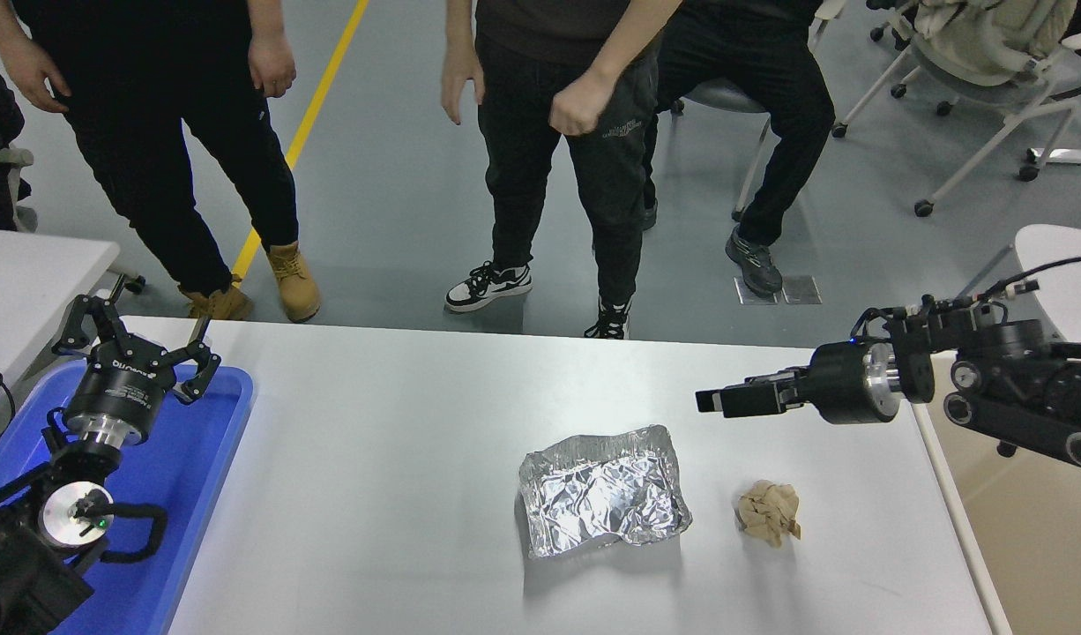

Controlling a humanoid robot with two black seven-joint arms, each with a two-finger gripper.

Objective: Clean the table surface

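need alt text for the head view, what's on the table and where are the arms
A white table surface holds a crumpled foil sheet and, to its right, a brown paper wad. The right gripper reaches in sideways above the table, apart from both; the left gripper is open, parked over a blue tray. People stand at the far side.

Table surface (pixel 373 459): foil sheet (pixel 600 492) at centre; paper ball (pixel 769 512) at 3 o'clock of it; right gripper (pixel 712 401) above; blue tray (pixel 188 494), 9 o'clock.
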